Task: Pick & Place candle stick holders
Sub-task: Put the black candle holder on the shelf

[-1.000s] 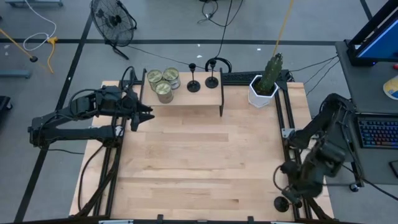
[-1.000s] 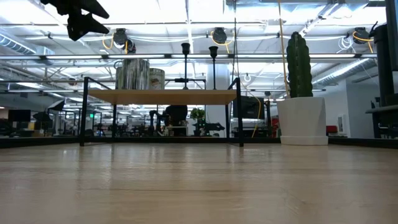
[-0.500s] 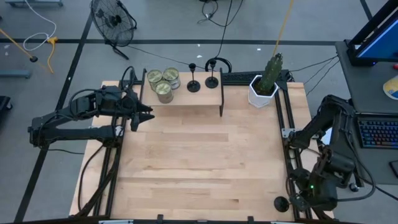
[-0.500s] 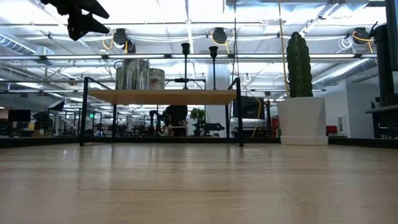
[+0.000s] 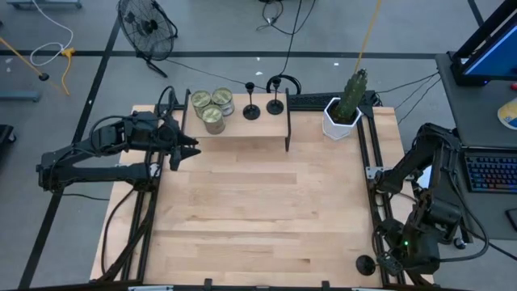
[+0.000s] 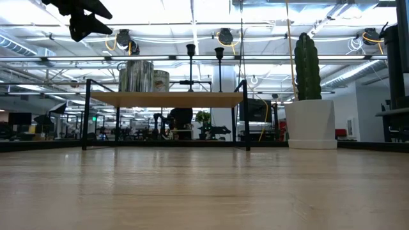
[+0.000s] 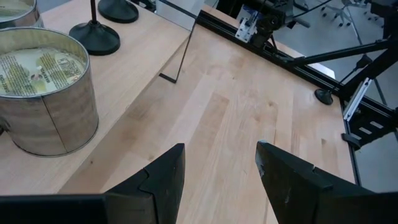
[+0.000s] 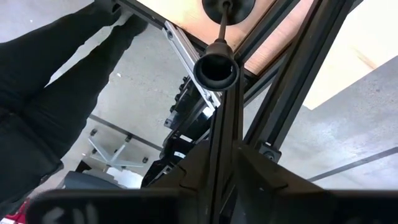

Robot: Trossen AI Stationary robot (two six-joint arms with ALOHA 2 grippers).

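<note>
— Where are the three small black candle stick holders sitting?

— Two are standing on the low wooden shelf (image 5: pixel 242 125) beside three round metal tins (image 5: pixel 212 108) — one (image 5: pixel 251 111) just beside the other (image 5: pixel 275 105). The third (image 5: pixel 366 264) is standing at the table's near right corner.

— And the grippers?

— The left gripper (image 5: pixel 191 149) is hovering near the shelf's left end, fingers parted, holding nothing. The right gripper (image 5: pixel 391 260) is hanging just beside that third holder — whether it is gripping, I cannot tell.

high: straight down over the whole desk (image 5: pixel 242 210)
low: desk-level, facing the shelf (image 6: pixel 167 99)
left wrist: close above the shelf end
right wrist: off the desk's corner
shared: shelf, desk
</note>
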